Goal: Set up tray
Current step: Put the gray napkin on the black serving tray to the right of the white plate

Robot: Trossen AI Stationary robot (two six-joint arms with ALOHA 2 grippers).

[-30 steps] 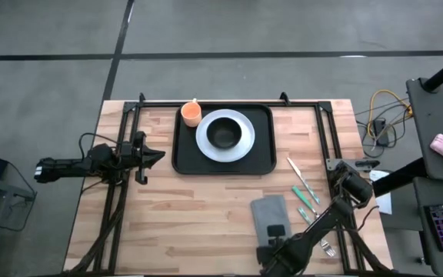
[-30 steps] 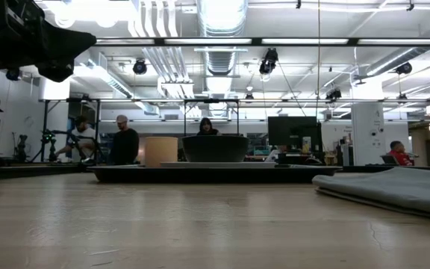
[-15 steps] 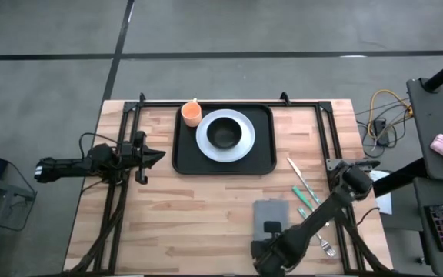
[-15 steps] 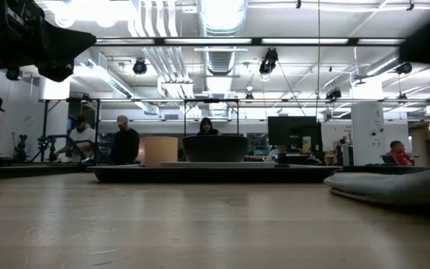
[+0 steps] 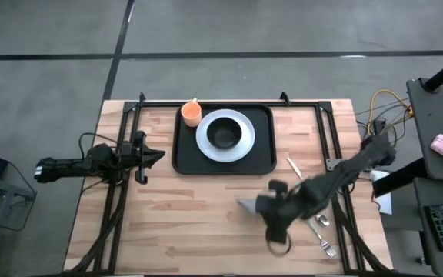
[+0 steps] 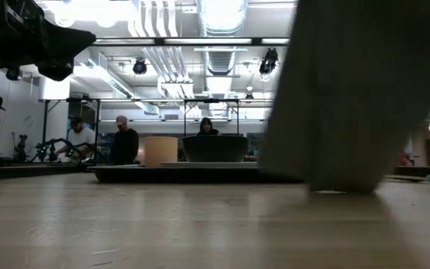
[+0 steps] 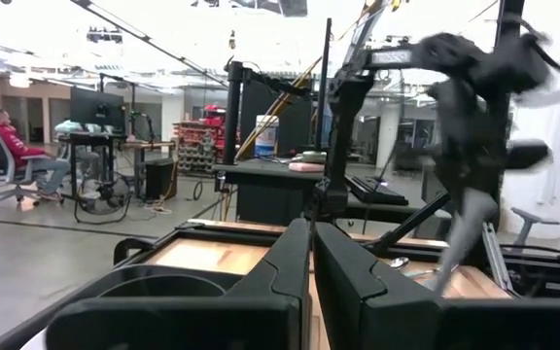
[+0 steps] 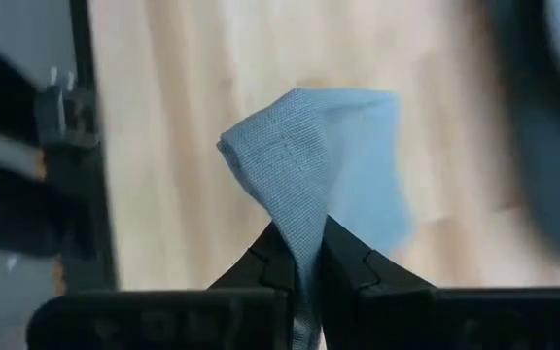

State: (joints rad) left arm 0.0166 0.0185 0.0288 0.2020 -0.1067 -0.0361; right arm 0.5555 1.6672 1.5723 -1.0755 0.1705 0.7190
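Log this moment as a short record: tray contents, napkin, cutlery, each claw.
tray: black, at the table's far middle
on tray: white plate holding a dark bowl; orange cup beside the plate
napkin: grey, pinched and lifted off the table
right claw: shut on the napkin, in front of the tray
left claw: shut, empty, left of the tray
cutlery: on the table at the right, not on the tray

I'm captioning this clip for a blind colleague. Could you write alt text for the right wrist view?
The right pincer is shut on a fold of grey-blue napkin, which bunches up and hangs from the dark fingers over the light wooden table. A black metal frame runs along one side of the picture.
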